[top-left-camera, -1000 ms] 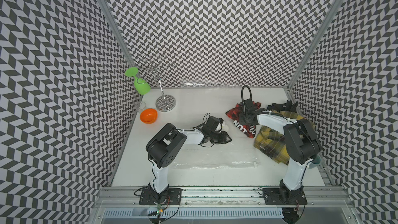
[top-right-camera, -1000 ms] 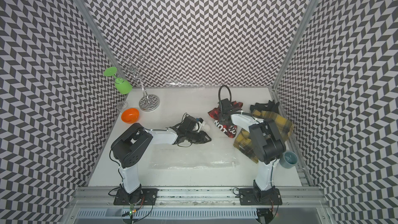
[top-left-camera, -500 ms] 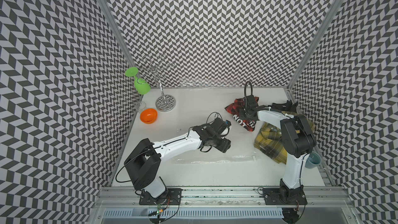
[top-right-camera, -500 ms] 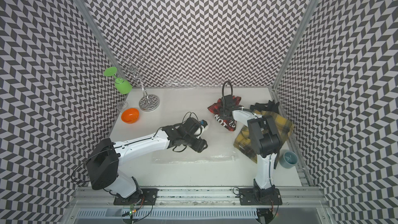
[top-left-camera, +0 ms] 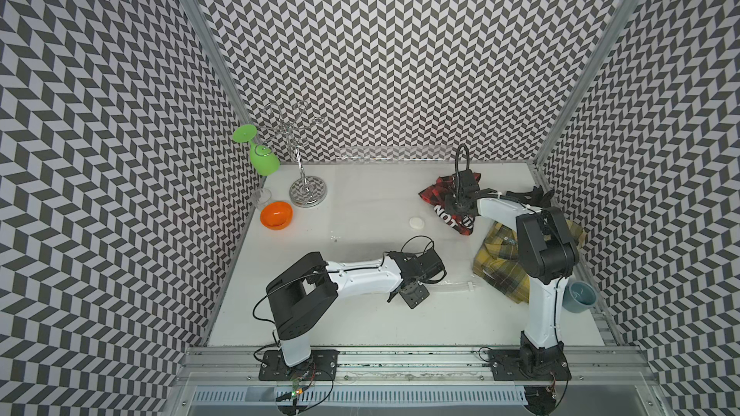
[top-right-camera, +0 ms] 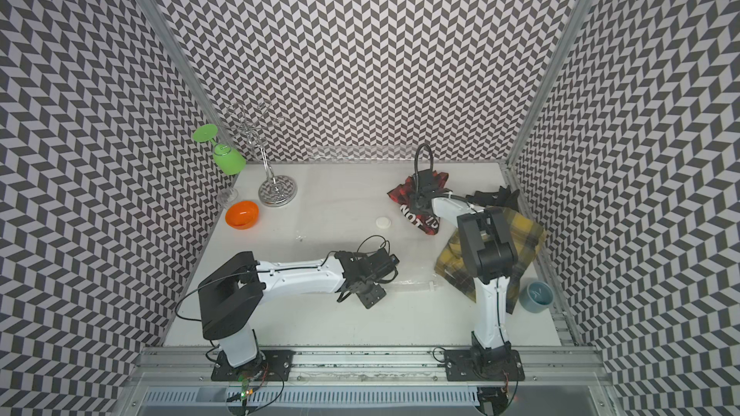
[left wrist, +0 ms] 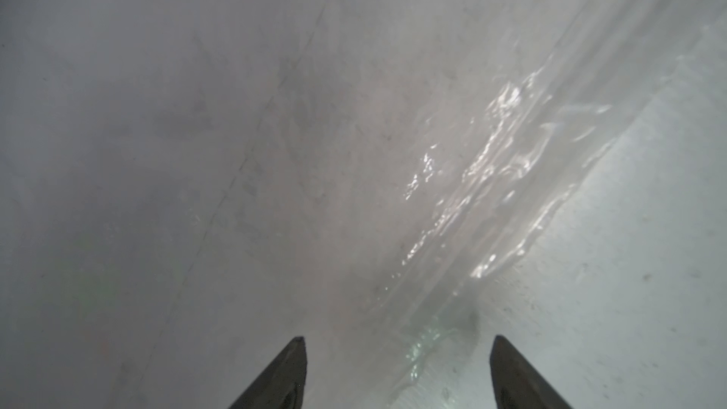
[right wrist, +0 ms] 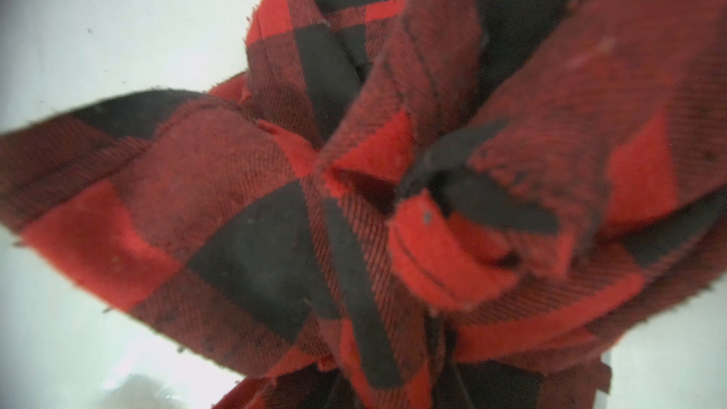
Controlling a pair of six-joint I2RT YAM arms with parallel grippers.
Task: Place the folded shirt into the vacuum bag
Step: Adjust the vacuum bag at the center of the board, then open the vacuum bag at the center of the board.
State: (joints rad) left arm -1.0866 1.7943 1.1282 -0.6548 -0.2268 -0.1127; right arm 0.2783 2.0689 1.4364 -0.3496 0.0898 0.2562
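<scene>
The right end effector (top-right-camera: pixel 417 205) rests on the crumpled red plaid shirt (top-right-camera: pixel 400 193).

I work in a robot test cell, a lab rig; black-and-white chevron panels (top-left-camera: pixel 400 54) wall in three sides; my left arm's base (top-left-camera: pixel 298 366) and right arm's base (top-left-camera: pixel 528 366) sit bolted to an aluminium rail (top-left-camera: pixel 400 356) before a plain white table (top-left-camera: pixel 304 326); loose cables (top-left-camera: pixel 320 390) trail below.
</scene>
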